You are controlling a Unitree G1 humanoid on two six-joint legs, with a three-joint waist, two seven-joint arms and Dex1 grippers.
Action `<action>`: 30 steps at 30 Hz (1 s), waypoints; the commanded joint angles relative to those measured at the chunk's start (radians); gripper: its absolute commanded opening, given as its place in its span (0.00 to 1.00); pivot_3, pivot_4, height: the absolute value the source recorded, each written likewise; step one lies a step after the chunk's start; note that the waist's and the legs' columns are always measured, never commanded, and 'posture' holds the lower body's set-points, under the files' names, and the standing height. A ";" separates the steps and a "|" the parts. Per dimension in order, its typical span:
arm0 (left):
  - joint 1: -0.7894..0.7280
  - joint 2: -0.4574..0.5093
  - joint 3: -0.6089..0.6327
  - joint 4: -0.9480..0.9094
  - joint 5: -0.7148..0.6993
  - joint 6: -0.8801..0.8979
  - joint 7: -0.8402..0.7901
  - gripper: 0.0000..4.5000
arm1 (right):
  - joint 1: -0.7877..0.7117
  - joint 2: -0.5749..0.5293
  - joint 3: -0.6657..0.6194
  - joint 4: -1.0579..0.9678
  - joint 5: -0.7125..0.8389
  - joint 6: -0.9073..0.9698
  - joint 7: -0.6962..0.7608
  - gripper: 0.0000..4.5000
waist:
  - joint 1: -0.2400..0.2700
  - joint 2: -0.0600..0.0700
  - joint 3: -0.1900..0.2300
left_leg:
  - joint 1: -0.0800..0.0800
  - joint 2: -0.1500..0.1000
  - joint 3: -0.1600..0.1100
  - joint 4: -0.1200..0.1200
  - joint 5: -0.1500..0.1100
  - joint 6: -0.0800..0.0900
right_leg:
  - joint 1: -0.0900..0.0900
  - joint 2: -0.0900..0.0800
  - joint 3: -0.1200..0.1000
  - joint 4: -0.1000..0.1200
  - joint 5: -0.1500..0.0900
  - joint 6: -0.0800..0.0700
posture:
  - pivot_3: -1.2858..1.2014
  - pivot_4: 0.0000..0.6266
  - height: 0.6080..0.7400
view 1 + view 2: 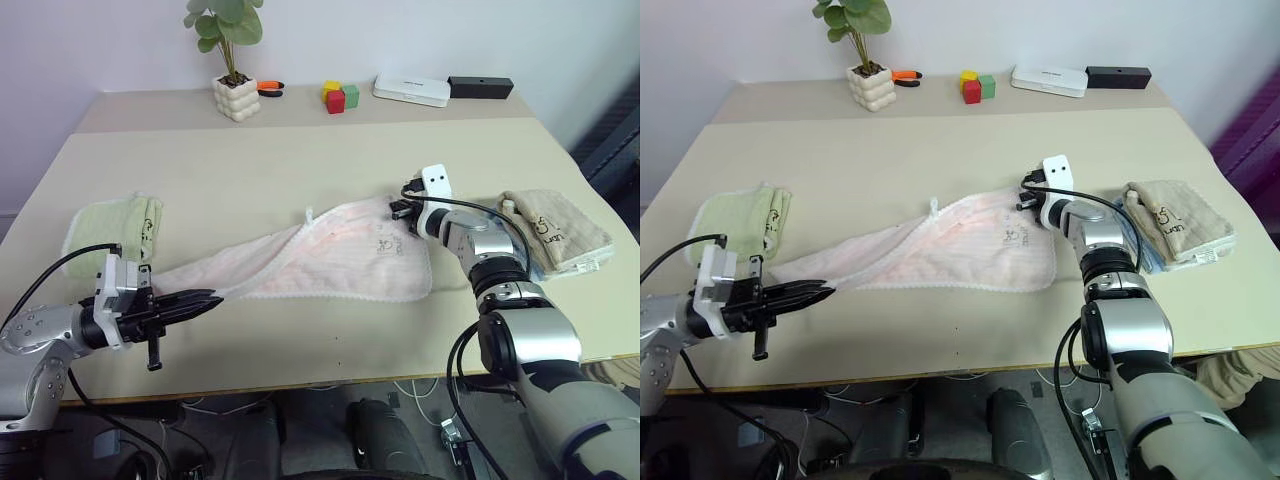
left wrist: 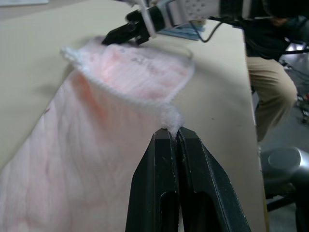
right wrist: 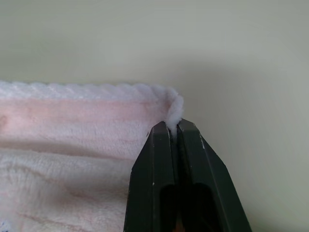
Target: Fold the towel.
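Two grippers pinch the towel (image 1: 320,258) at neighbouring corners. Left gripper (image 1: 212,299) is clamped tight on the corner nearest the green towel (image 1: 110,226); right gripper (image 1: 400,213) is closed on the far corner, near the beige towel (image 1: 555,232). Pink towel lies stretched across the table (image 1: 300,160) between those two.

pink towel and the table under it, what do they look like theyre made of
The pink towel: soft terry or fleece-like cloth, judging by its fluffy pile, limp drape and white scalloped edge. The table: smooth matte beige top, probably laminate or painted board; no grain shows, so that stays a guess.
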 commanded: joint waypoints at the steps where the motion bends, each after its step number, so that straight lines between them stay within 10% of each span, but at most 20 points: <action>1: -0.045 -0.001 0.022 0.053 0.029 0.039 0.102 0.00 | 0.060 -0.058 0.001 -0.192 -0.006 -0.043 0.042 0.01 | 0.000 0.000 0.000 | 0.000 0.000 0.000 0.000 0.000 0.000 | 0.000 0.000 0.000 0.000 0.000 0.000 | 0.52 0.24 1.00; 10: -0.309 -0.046 0.015 0.387 0.118 -0.069 0.200 0.00 | 0.217 -0.141 -0.037 -0.552 0.039 -0.079 0.092 0.01 | -0.003 0.000 0.000 | 0.000 0.000 0.000 0.001 0.000 0.000 | 0.000 0.001 0.000 0.001 0.000 0.001 | 0.52 0.24 1.00; 22: -1.095 -0.122 -0.073 1.214 0.429 -0.448 0.583 0.00 | -0.097 -0.087 -0.016 -0.123 -0.097 -0.391 -0.168 0.01 | 0.003 -0.003 0.002 | -0.003 -0.001 -0.001 0.002 0.000 0.000 | -0.001 0.001 0.000 -0.001 0.003 0.005 | 0.52 0.24 1.00; 30: -1.237 -0.058 -0.017 1.325 0.393 -0.622 0.403 0.00 | -0.110 -0.133 -0.107 -0.181 0.003 -0.591 -0.105 0.01 | -0.004 -0.002 0.003 | -0.004 -0.002 0.001 -0.004 0.000 0.000 | -0.005 0.000 0.000 -0.002 0.002 0.006 | 0.52 0.24 1.00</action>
